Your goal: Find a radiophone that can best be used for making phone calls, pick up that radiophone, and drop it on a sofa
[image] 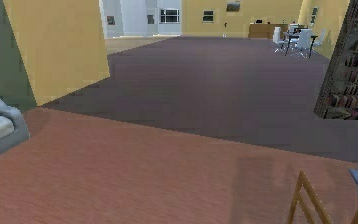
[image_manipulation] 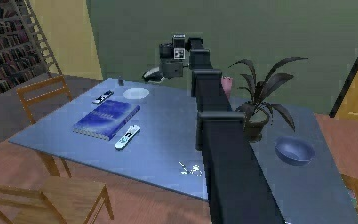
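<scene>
While the gripper (image_manipulation: 170, 52) hangs by the table's (image_manipulation: 167, 140) far edge, you can't tell if it's holding anything. There's a pale blob (image_manipulation: 155, 73), maybe the radiophone, just down-left of its fingers, lying roughly crosswise to the arm.

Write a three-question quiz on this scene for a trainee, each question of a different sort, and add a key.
1. True or false: the blue book lies flat on the table.
2. In the arm side view, what stands on the table just right of the arm? A. a potted plant B. a laptop C. a kettle
3. Fill in: the bookshelf at the forward view's right edge holds rows of ____.
Key: 1 true; 2 A; 3 books.
</scene>
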Controlling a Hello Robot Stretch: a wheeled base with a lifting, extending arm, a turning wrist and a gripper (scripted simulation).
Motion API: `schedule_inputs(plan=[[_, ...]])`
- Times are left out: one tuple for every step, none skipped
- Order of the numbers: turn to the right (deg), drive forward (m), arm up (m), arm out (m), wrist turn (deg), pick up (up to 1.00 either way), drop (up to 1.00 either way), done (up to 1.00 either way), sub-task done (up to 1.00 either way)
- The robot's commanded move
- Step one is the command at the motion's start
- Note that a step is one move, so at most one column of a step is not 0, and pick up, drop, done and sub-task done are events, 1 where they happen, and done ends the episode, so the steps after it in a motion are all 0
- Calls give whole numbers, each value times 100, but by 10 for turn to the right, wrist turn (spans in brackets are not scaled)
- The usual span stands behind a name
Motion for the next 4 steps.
schedule_inputs(plan=[[0, 0, 0, 0, -450, 0, 0, 0, 0], [0, 0, 0, 0, -450, 0, 0, 0, 0], [0, 0, 0, 0, -240, 0, 0, 0, 0], [0, 0, 0, -48, 0, 0, 0, 0, 0]])
